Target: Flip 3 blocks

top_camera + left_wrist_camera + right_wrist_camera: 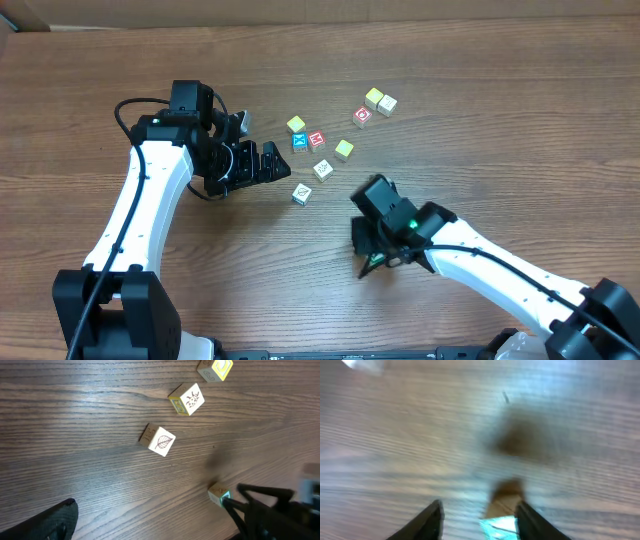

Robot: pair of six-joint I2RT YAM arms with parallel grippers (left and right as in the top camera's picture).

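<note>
Two white-faced blocks lie ahead of my left gripper [268,162]: one with a leaf mark [161,441], also seen from overhead [301,193], and one with a speckled mark [187,400] [322,169]. The left gripper is open and holds nothing; both of its fingers [55,520] show in the left wrist view. The teal-faced block [502,515] [219,495] rests on the table between the spread jaws of my right gripper [480,507] [372,262]. It sits against the right finger, with a clear gap to the left one. The right wrist view is blurred.
Other cubes lie at the back of the group: yellow-topped [296,125], blue [299,142], red [316,138], yellow-green [344,149], another red [362,117] and a pale pair [380,100]. Bare wooden table [480,150] stretches to the right.
</note>
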